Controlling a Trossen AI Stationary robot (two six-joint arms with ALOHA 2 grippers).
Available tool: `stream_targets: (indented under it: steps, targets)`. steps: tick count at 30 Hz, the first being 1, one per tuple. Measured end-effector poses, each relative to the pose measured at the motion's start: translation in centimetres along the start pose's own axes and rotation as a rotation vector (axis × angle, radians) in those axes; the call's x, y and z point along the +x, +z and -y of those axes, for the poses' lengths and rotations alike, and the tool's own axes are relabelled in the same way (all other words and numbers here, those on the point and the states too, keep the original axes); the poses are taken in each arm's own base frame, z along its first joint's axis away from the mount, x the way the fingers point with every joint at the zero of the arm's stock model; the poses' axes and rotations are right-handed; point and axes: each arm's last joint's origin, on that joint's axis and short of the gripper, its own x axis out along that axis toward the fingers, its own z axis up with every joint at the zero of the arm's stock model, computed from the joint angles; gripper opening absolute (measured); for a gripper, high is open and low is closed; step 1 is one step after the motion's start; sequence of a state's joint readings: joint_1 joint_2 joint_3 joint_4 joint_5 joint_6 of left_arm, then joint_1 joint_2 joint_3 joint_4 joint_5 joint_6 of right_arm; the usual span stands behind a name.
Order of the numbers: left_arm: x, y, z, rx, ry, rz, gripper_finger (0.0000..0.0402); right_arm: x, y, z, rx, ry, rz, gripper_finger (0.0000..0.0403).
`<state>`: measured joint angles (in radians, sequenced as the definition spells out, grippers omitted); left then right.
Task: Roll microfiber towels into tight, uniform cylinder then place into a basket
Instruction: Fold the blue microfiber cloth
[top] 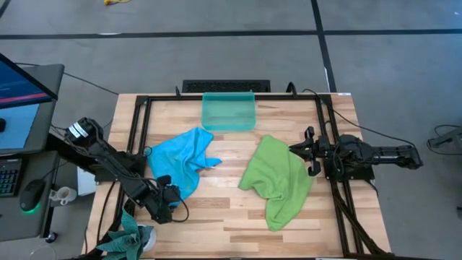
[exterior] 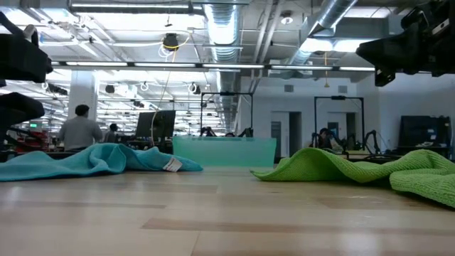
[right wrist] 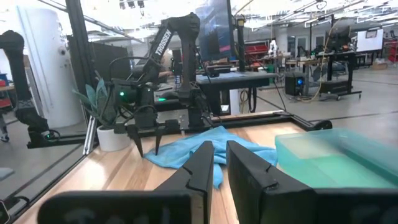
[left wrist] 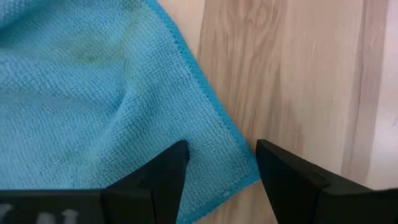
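I am working at a wooden tabletop [top: 216, 217] seen from above, with two towels lying loose and unrolled on it. The blue towel [top: 182, 160] is lying crumpled on my left half; the green towel [top: 278, 180] is lying crumpled on my right half, well apart from the blue one. The basket [top: 229, 112] is sitting at the far edge of the tabletop, between the two towels and beyond them, with nothing showing inside it.

My left claw [top: 164, 206] is hanging over the near corner of the blue towel. Its fingers [left wrist: 163, 177] are standing wide apart, one over the cloth and one over bare wood, with the towel's hemmed corner lying between them. They are gripping nothing.

My right claw [top: 309, 152] is hovering above the tabletop at the right edge of the green towel, pointing toward my left arm. Its fingers [right wrist: 199, 168] are standing close together with a narrow gap between them, and nothing is held.

A small potted plant [top: 133, 235] is sitting at the near left corner. In the low view, people [exterior: 79, 131] are sitting in the room behind the tabletop
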<state>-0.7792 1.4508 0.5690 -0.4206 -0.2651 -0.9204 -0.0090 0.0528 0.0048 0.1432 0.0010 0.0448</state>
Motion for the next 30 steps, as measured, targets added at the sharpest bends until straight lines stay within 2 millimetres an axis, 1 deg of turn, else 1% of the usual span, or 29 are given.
stream_targets:
  steps: [3, 5, 12, 13, 17, 21, 27, 30]
  targets:
    - [0.1, 0.1, -0.1, 0.027, 0.01, 0.006, 0.017, 0.0, 0.1, 0.0, 0.025, 0.0, 0.008, 0.0069]
    - [0.1, 0.3, -0.3, 0.038, 0.017, 0.009, 0.0146, 0.0, 0.1, 0.0, 0.046, 0.001, 0.009, 0.0069]
    - [0.4, 1.4, -1.3, 0.136, 0.044, 0.022, 0.0024, 0.0, 0.2, 0.0, 0.097, 0.002, 0.017, 0.0069]
    - [0.5, 1.6, -1.5, 0.149, 0.047, 0.025, 0.0012, 0.0, 0.2, 0.0, 0.097, 0.003, 0.023, 0.0069]
    - [0.5, 2.0, -1.6, 0.189, 0.046, 0.032, 0.0008, 0.0, 0.6, 0.0, 0.097, 0.007, 0.065, 0.0069]
    - [-0.3, 2.5, -1.0, 0.226, 0.065, 0.001, 0.0002, -0.1, 1.2, -0.1, 0.097, 0.013, 0.126, 0.0069]
    - [-3.2, 4.0, 1.2, 0.286, 0.066, 0.002, 0.0001, 0.1, 1.4, -0.1, 0.097, 0.015, 0.137, 0.0069]
    - [-4.7, 4.8, 2.6, 0.299, 0.03, 0.037, 0.0001, 0.3, 1.7, -0.1, 0.083, 0.017, 0.165, 0.0069]
